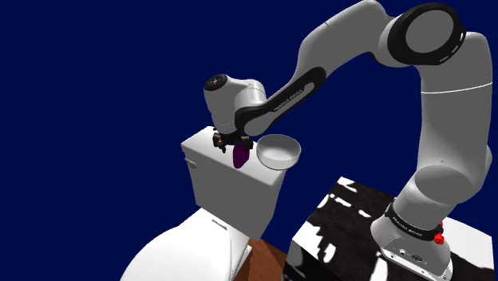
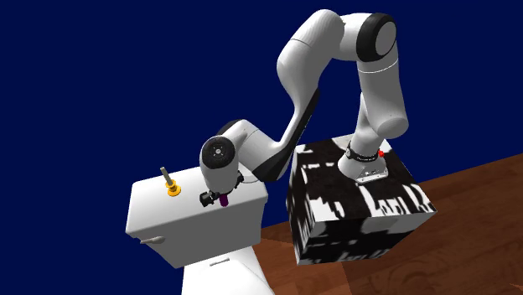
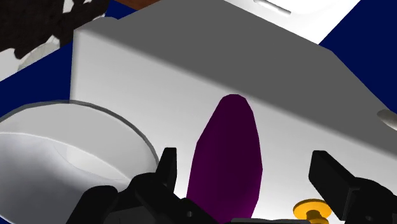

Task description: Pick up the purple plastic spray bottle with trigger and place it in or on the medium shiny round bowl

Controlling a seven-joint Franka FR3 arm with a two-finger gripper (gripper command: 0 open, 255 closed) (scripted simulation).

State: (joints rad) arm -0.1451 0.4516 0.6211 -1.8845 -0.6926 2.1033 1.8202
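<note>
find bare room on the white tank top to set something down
Bare: the tank top stretch from the small yellow object to the end away from the arm. Crowded: the other end, where the open gripper straddles the purple bottle beside the bowl.

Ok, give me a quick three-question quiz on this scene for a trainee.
1. True or false: the bowl sits on the floor.
2. The purple bottle is: A) inside the bowl, B) between the fingers of the gripper, C) on the stand.
3. What white fixture carries the bowl?
Key: 1 false; 2 B; 3 the toilet tank.
</note>
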